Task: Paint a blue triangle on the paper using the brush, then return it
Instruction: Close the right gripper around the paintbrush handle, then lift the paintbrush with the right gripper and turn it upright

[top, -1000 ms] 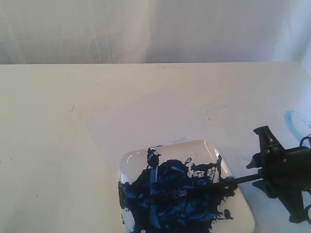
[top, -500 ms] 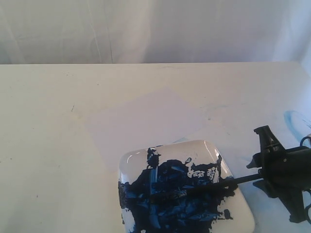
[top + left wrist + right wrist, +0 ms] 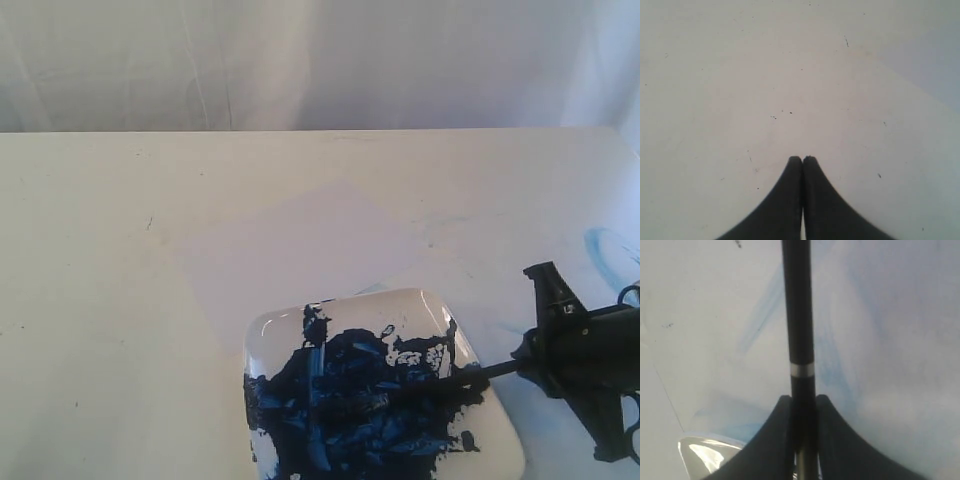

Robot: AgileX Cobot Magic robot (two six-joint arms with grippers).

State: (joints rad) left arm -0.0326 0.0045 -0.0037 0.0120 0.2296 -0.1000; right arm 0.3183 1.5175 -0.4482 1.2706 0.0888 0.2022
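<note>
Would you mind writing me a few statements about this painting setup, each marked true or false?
1. The right tool is clamped on the brush handle. True.
2. A blue triangle is painted on the paper. False: the sheet is blank.
3. The brush's far end lies across the blue paint on the plate. True.
4. The left tool is open and holds something. False: its jaws are shut and empty above the table.
</note>
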